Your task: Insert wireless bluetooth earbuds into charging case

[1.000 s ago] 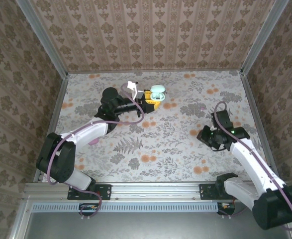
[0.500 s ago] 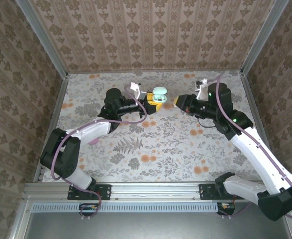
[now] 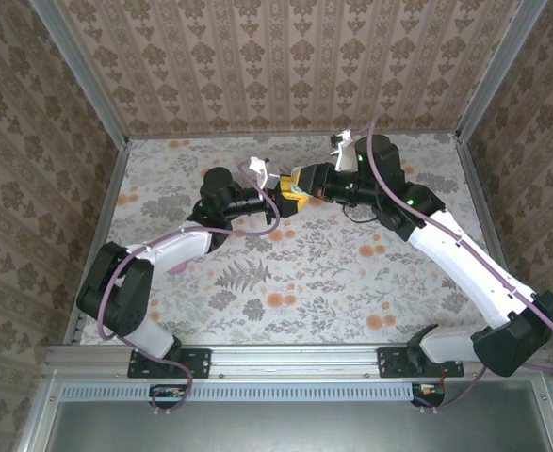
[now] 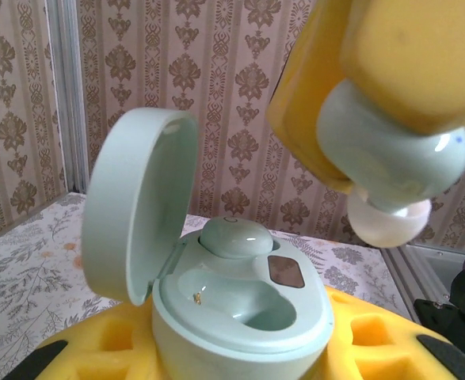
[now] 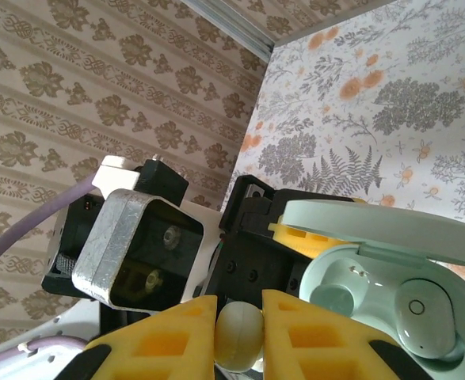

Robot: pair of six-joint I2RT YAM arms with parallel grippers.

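The small mint-green earbud with a white rubber tip is pinched between the yellow foam fingers of the right claw. This claw is squeezed tight on it, and the white tip pokes out past the finger ends. The earbud hangs in the air, just above and a little to the side of the round mint-green plastic charging case. It is very near the case but apart from it.

The case sits between the yellow foam fingers of the left claw. This claw is closed narrow around the bottom of the case and is holding it. The rounded case lid is flipped open and stands up on one side. Inside, a second mint-green earbud rests in the hollow farther from the left claw. The smooth hollow nearer that claw is bare, with a tiny gold pin showing in it.

From the right wrist, the open case lies just to the right of the right claw's fingers. Past those fingers sits the silver metal camera box on the left arm.

From above, the two claws meet tip to tip over the flowery table cloth. Brown patterned wallpaper walls stand around it.
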